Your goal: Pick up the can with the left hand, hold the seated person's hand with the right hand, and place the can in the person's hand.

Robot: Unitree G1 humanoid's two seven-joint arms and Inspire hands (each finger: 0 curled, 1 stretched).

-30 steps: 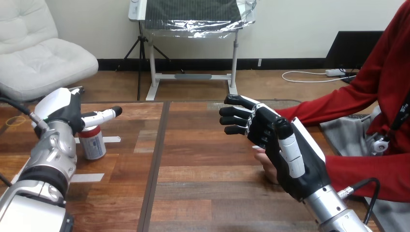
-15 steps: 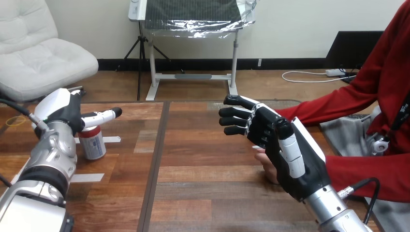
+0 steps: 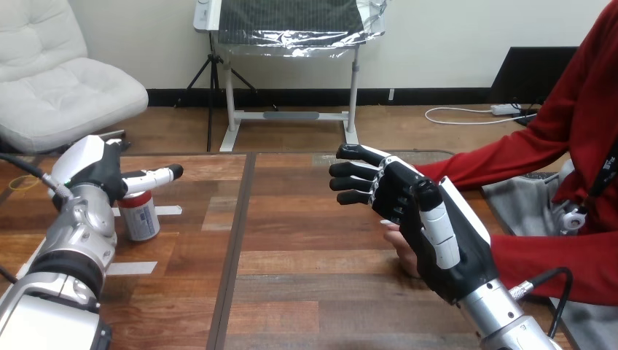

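A red-and-white can (image 3: 138, 215) stands upright at the left of the tabletop (image 3: 306, 270). The robot's left hand (image 3: 93, 171) is just behind it, its thumb above the lid. The can is likely light, rigid and slick, and best gripped around its middle. The right hand (image 3: 426, 219), loosely spread, hovers beside the person's hand (image 3: 399, 244).

Bright, even light; soft shadows
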